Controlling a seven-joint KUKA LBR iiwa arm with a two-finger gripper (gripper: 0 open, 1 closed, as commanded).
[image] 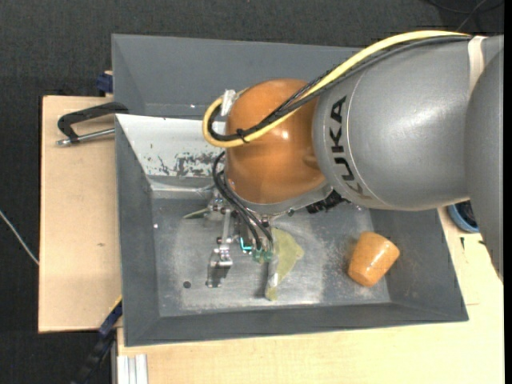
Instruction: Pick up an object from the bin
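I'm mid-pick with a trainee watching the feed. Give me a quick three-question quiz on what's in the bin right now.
1. True or false: the tool holds the orange rounded lump between its fingers.
2. Multiple choice: the pale yellow-green flat piece lies A) against the left wall of the bin, B) beside the tool's finger nearer the lump, C) on top of the lump.
3. Fill in: on the bin floor, the lump lies to the view's ____ of the tool.
Key: 1 false; 2 B; 3 right.
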